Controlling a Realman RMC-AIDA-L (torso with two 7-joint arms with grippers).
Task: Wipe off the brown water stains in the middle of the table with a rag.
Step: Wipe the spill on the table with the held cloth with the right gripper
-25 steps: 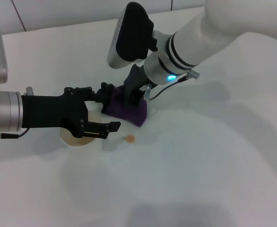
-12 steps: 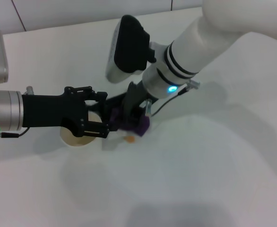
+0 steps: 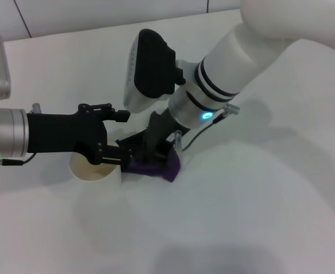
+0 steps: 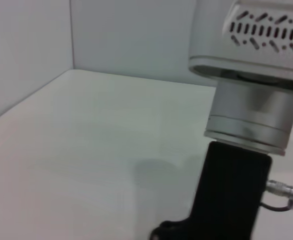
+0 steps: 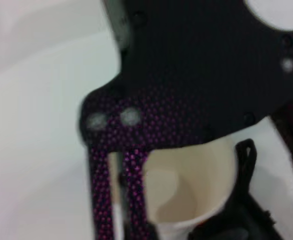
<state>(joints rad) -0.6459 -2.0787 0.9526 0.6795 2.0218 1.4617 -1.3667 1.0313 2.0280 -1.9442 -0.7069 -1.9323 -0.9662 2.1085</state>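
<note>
The rag point(image 3: 155, 165) lies pressed on the table point(image 3: 259, 200) just beside the paper cup point(image 3: 93, 170), clamped by the right gripper point(image 3: 154, 153) presumably over the unseen stain, while the left gripper point(image 3: 117, 137), jaws apart, hovers above the cup.

Legible text, labels, brands, numbers, signs: none. No readable marking appears on any surface in the head view or in either wrist view.

You see bright, even light, soft arm shadows on the table point(image 3: 259, 188), the right wrist view badly out of focus.
</note>
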